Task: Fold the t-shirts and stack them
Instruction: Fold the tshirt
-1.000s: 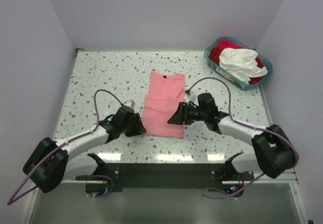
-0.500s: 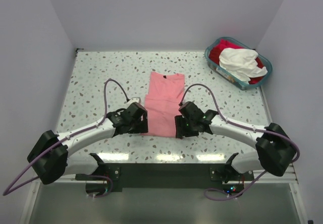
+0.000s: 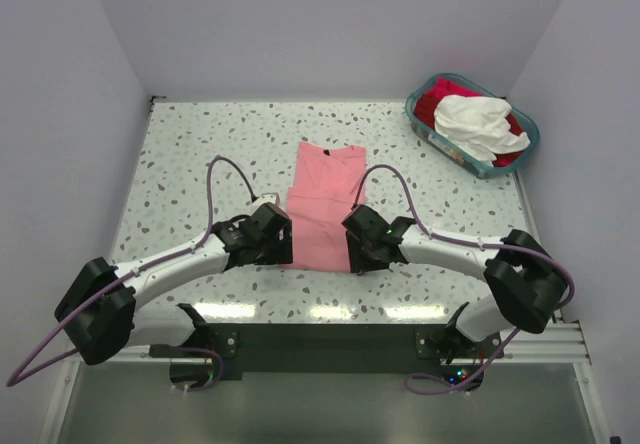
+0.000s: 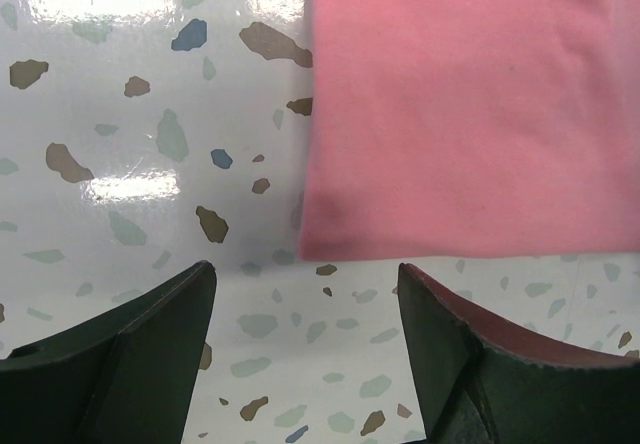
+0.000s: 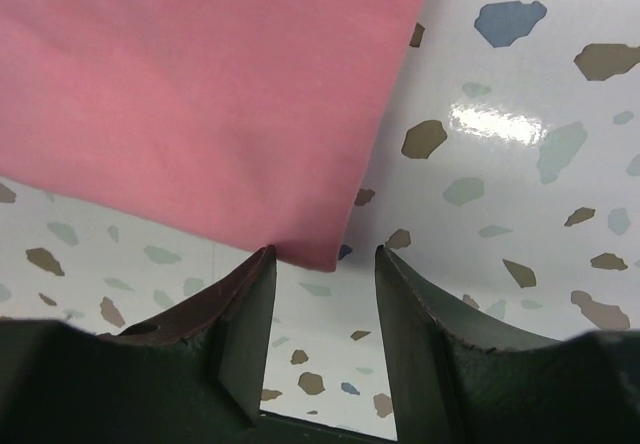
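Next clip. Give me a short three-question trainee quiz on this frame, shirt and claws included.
1. True or false: the pink t-shirt lies inside the basket.
2. Which colour of cloth lies topmost in the basket? A red, B white, C pink.
3. Fill in: the left claw and right claw, each at a near corner of the pink t-shirt, stand ____.
Key: 1 false, it lies flat on the table; 2 B; 3 open.

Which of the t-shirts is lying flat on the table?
The salmon-pink cloth t-shirt; the crumpled white t-shirt and red t-shirt sit bunched in the teal plastic basket.
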`<state>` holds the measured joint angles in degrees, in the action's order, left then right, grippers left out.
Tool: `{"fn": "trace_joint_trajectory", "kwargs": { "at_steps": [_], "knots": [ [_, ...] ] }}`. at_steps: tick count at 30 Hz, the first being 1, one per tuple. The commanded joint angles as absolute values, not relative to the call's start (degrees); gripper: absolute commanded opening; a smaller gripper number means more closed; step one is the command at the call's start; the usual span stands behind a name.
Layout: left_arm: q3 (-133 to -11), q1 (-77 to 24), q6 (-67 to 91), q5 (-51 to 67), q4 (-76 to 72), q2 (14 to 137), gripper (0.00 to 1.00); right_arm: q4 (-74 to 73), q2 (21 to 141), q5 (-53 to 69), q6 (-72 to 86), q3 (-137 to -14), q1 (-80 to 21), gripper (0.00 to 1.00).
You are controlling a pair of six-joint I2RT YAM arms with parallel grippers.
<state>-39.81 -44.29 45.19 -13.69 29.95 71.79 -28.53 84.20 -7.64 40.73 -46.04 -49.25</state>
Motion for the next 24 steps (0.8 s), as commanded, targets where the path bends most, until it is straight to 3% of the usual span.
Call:
{"fn": "trace_joint_trajectory", "kwargs": {
  "at_steps": [1,10,13,19,24],
  "knots": [
    [-40.1,-44.5,43.7,-13.2,28.7,72.5,0.78,-27.2,86.3,-11.9,41.9,-47.5,-50.0,0.47],
    [-39.9,-44.5,42.8,-10.9,28.2,74.5,0.79,-28.6,91.0,-14.7,42.9,-43.7,-53.7,0.37],
    [-39.8,-44.6,42.7,-10.5,28.3,74.8,0.79,-29.4,90.8,-14.9,43.2,-42.5,-53.8,0.30],
    [-40.0,-44.6,42.6,-10.0,28.2,75.8,0.80,-28.6,91.1,-13.9,43.0,-41.0,-53.9,0.02],
    [-41.0,-45.1,42.4,-9.1,27.6,77.9,0.80,-27.7,90.9,-13.4,41.8,-41.3,-53.9,0.00]
  ]
}}
